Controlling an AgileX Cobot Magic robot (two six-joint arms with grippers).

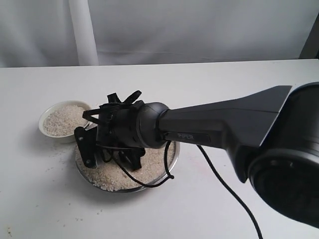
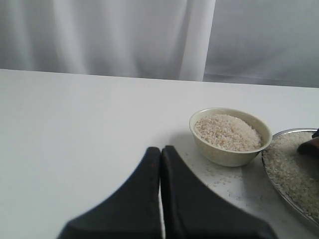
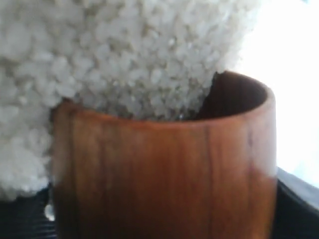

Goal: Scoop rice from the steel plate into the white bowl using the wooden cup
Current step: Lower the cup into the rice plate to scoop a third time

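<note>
The steel plate (image 1: 172, 160) lies at the table's middle left, spread with rice (image 1: 113, 179). My right gripper (image 1: 98, 148) reaches across and hangs low over the plate's left part, shut on the wooden cup (image 3: 164, 174). The cup's mouth is pressed sideways into the rice (image 3: 124, 59), and grains lie inside its rim. The arm hides the cup in the exterior view. The white bowl (image 1: 51, 135) stands just left of the plate, holding rice (image 1: 62, 119) almost to its rim. My left gripper (image 2: 160, 150) is shut and empty, high over bare table, short of the white bowl (image 2: 224, 157).
Loose grains lie scattered on the table between bowl and steel plate (image 2: 280, 134). A black cable (image 1: 224, 191) trails from the right arm over the plate's rim and across the table. White curtains hang behind the table.
</note>
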